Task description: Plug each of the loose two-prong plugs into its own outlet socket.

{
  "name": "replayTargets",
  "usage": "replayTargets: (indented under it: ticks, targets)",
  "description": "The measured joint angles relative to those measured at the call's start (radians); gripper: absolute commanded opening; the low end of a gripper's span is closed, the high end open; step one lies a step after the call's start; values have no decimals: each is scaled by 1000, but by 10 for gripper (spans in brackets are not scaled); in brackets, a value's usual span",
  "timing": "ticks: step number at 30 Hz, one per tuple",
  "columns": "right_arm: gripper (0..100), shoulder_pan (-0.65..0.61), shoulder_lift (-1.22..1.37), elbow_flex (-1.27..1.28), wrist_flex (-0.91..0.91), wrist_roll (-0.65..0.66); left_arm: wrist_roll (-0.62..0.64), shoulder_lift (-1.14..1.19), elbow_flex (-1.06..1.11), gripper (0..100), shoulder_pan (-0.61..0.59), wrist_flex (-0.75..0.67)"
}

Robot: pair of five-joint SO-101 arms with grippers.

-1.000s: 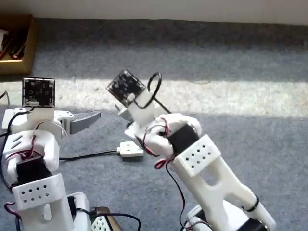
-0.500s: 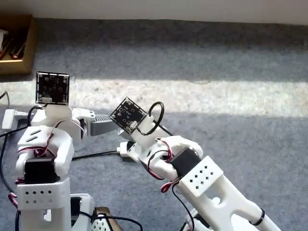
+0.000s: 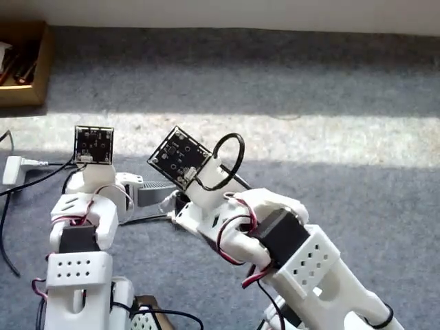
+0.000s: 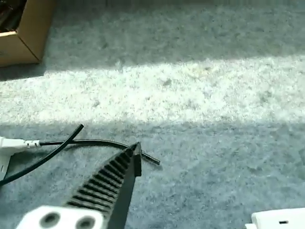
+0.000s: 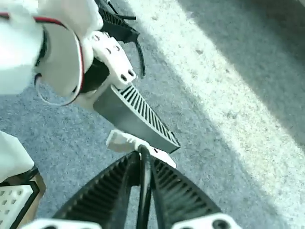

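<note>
Right wrist view puts my right claw (image 5: 143, 155), clamped on a thin black cord (image 5: 141, 191), with its tips right at a hanging white plug. The left claw (image 5: 143, 121) hangs just beside that plug; I cannot tell its grip. The loose plug (image 3: 14, 168) lies well apart, near the high view's left edge. Since half a second ago, the left arm has swung closer to the right arm.

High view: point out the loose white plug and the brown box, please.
white plug (image 3: 14, 169), high view, on its white body by the left edge.
brown box (image 3: 40, 72), high view, on its side wall.
</note>
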Motion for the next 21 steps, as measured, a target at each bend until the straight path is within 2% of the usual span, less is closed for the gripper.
replayTargets:
  ticks: [4, 11, 17, 21]
  targets:
    - [5, 2, -3, -2, 3, 5, -6, 2, 3, 666, -5, -14]
    - [5, 49, -3, 48, 29, 61, -6, 2, 3, 666, -120, -58]
    - [5, 198, -3, 239, 75, 196, -6, 2, 3, 666, -267, -160]
    - [5, 324, -3, 391, 75, 304, -8, 2, 3, 666, -319, -176]
